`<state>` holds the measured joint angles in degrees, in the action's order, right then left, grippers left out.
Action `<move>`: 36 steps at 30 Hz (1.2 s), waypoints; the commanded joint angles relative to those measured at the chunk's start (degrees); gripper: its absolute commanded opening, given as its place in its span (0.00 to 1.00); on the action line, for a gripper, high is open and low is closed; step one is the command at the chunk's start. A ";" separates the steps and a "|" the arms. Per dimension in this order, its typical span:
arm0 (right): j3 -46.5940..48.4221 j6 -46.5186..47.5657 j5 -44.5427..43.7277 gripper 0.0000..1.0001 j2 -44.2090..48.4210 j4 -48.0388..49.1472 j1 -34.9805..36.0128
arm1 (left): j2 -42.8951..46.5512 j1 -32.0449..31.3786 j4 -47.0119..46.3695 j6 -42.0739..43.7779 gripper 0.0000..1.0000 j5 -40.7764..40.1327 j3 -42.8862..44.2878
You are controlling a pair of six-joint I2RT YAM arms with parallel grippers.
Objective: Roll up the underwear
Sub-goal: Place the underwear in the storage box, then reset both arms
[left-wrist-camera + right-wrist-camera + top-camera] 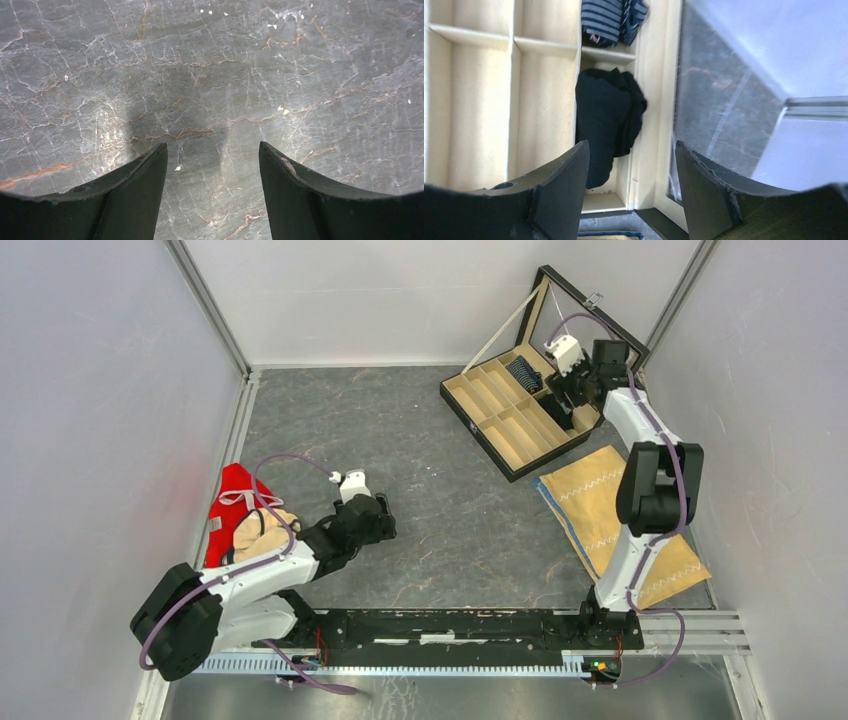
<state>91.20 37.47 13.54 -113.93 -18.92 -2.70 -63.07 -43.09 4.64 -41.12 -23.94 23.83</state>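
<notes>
Wide and empty, my right jaws hang over black underwear [605, 120] tucked inside the box [651, 100] to hold its roll; left jaws, also open and empty, over bare marble.

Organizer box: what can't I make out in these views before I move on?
- Black underwear: near end hidden behind a finger of the right gripper in the right wrist view; in the top view the gripper covers it.
- Striped underwear: cut off by the right wrist view's top edge; too small from the top.
- Red pile: partly covered by the left arm, top view.
</notes>
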 commanded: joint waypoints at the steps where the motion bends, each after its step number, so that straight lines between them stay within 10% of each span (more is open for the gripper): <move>1: -1.36 -3.88 3.90 0.69 9.25 4.33 -0.33 | 1.92 0.38 1.28 0.57 0.74 -1.92 2.72; 14: -18.71 -42.36 14.15 0.66 29.42 22.88 3.92 | 6.14 0.38 8.69 -0.68 0.90 -2.80 8.04; 28: -45.37 -41.24 -0.71 0.98 61.66 9.07 20.56 | 22.08 0.35 28.41 1.88 1.00 -7.48 17.12; 36: -54.17 -36.68 -9.03 0.98 79.34 -0.09 20.60 | 30.77 0.29 35.30 5.77 1.00 -9.85 21.31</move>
<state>38.72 -2.17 10.48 -41.08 -15.27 17.78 -35.27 -43.09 35.27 -39.51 -30.24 41.12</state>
